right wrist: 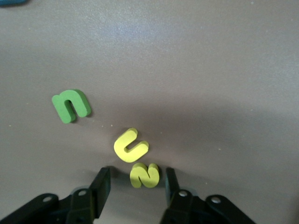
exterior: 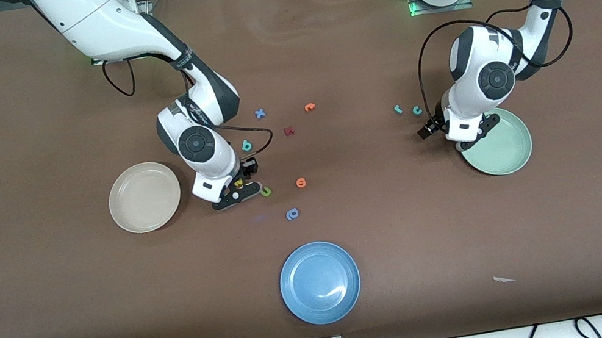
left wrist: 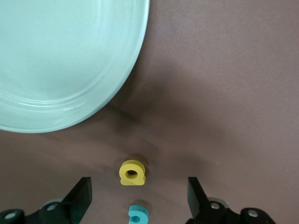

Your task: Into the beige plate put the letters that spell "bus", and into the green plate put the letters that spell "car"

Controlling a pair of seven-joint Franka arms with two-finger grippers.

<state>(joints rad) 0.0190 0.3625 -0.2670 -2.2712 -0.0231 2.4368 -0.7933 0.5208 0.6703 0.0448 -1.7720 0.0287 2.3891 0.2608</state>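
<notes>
My right gripper (exterior: 239, 189) is low over the table beside the beige plate (exterior: 143, 197). It is open, with a yellow "s" (right wrist: 145, 175) between its fingers and a gap on each side. A yellow "u" (right wrist: 131, 145) touches the "s". The teal "b" (exterior: 246, 145) lies farther from the front camera. My left gripper (exterior: 473, 136) hangs open at the rim of the green plate (exterior: 498, 145). Below it, on the table, are a yellow "a" (left wrist: 132, 172) and a teal letter (left wrist: 138, 215). The teal "r" (exterior: 397, 109) and "c" (exterior: 417, 110) lie near that plate.
An olive-green "u" (right wrist: 71, 105) lies close to the yellow pair. Orange letters (exterior: 301, 182) (exterior: 309, 107), a dark red one (exterior: 289, 131), a blue "x" (exterior: 260, 113) and a blue-violet letter (exterior: 292, 214) are scattered mid-table. A blue plate (exterior: 320, 282) sits nearest the front camera.
</notes>
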